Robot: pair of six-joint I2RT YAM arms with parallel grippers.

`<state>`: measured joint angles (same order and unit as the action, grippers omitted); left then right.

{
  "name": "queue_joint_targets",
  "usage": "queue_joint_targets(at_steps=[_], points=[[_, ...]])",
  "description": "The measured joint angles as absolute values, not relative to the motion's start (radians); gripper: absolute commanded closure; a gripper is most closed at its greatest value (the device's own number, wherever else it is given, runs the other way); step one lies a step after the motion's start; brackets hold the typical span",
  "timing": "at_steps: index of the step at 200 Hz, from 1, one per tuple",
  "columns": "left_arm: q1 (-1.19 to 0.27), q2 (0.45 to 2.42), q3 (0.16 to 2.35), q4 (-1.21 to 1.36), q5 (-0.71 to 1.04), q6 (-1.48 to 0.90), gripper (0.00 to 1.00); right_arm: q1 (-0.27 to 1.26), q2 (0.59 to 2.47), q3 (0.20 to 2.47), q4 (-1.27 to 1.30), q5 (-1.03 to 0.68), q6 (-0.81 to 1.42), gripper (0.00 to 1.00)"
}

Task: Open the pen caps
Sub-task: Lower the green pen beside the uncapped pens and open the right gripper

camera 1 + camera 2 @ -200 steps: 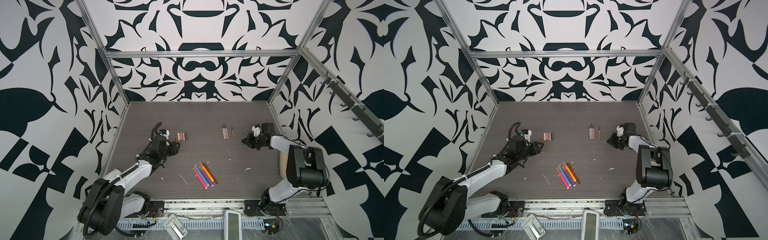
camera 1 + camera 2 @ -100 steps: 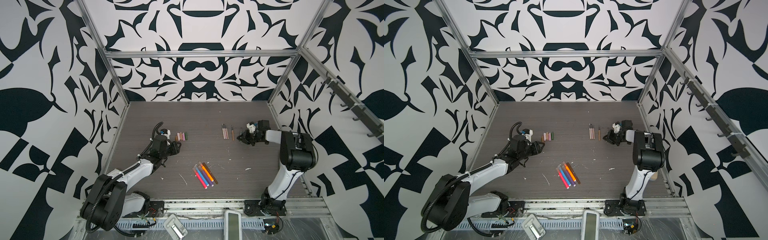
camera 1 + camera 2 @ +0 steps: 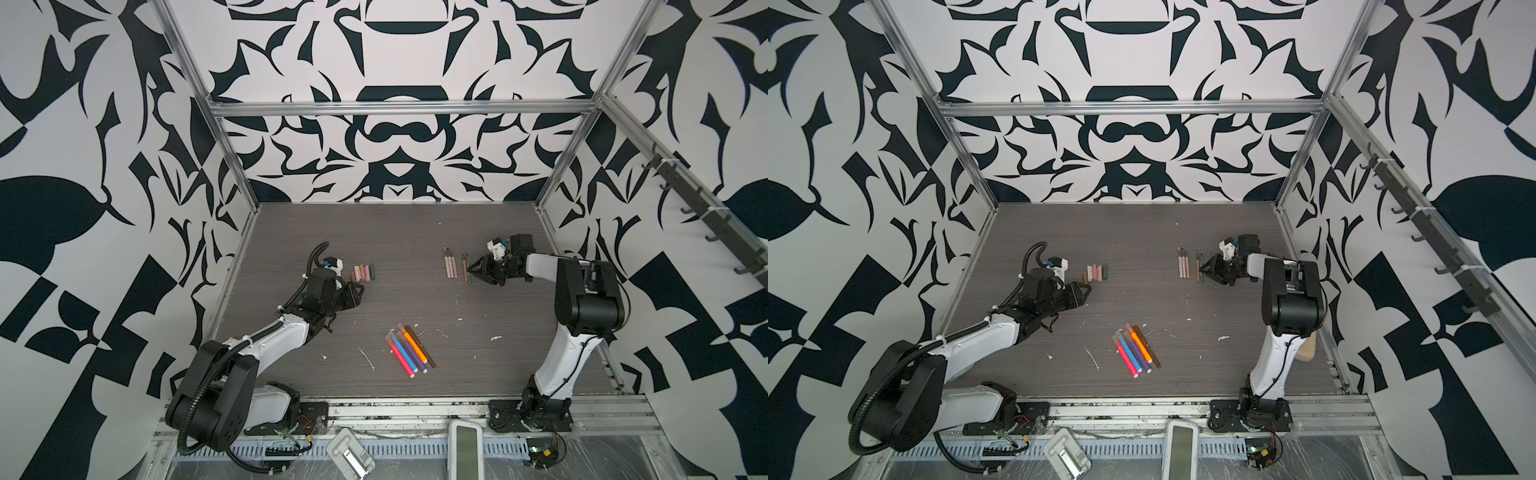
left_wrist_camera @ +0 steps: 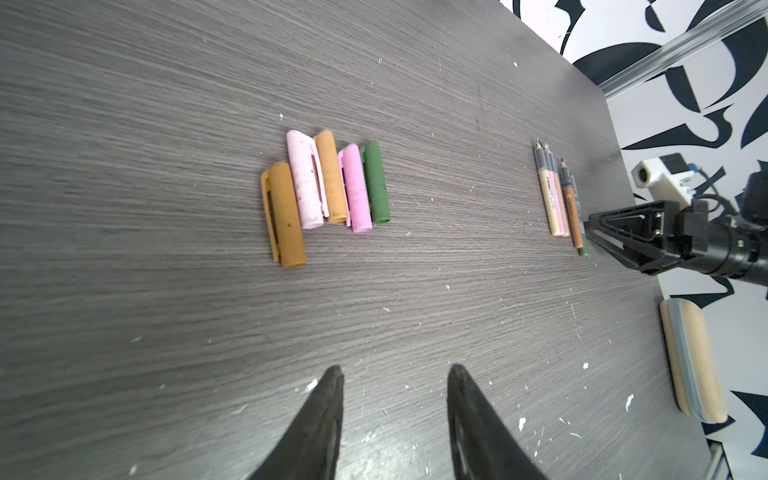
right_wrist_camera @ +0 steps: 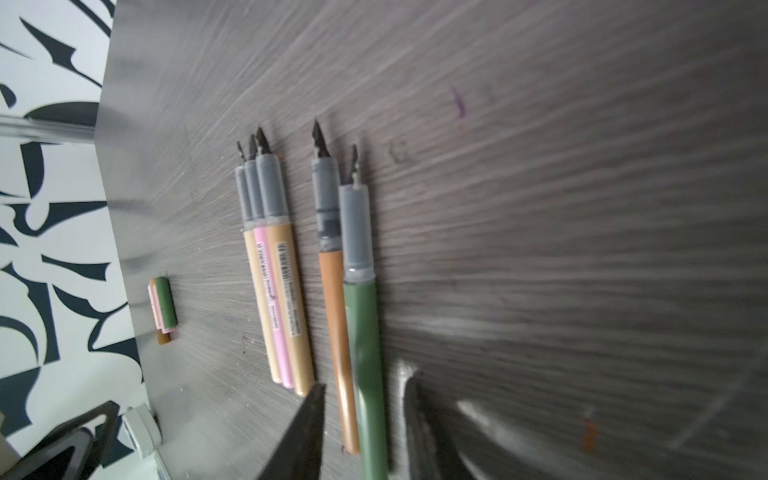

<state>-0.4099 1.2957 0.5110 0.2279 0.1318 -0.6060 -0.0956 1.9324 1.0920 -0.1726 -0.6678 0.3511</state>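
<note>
Several loose pen caps (image 4: 328, 187) in brown, pale pink, tan, pink and green lie in a row on the table, seen in both top views (image 3: 365, 272) (image 3: 1097, 272). My left gripper (image 4: 395, 374) stands open and empty a little short of them (image 3: 360, 291). Uncapped thin pens (image 3: 455, 266) (image 3: 1190, 266) lie side by side at the right. My right gripper (image 5: 362, 384) is low over that row's right end (image 3: 471, 272), open. The green pen (image 5: 363, 332) and the orange-brown pen (image 5: 336, 324) lie on the table between its parted jaws. Several thick capped pens (image 3: 409, 349) lie in the middle front.
A beige sponge block (image 4: 692, 361) (image 3: 1308, 349) lies by the right wall behind the right arm. White flecks dot the table (image 3: 415, 232). Patterned walls with metal posts close three sides. Two small devices (image 3: 465, 449) sit beyond the front rail.
The right gripper has moved left to the row of uncapped pens and its jaws have parted from shut. The left arm has hardly moved.
</note>
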Motion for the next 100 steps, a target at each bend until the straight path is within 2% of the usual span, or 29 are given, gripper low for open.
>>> queue_joint_targets(at_steps=[100], points=[[-0.410, 1.301, 0.514, 0.227, 0.135, -0.606, 0.56, -0.088, 1.963, 1.147, -0.227, -0.634, 0.359, 0.74]])
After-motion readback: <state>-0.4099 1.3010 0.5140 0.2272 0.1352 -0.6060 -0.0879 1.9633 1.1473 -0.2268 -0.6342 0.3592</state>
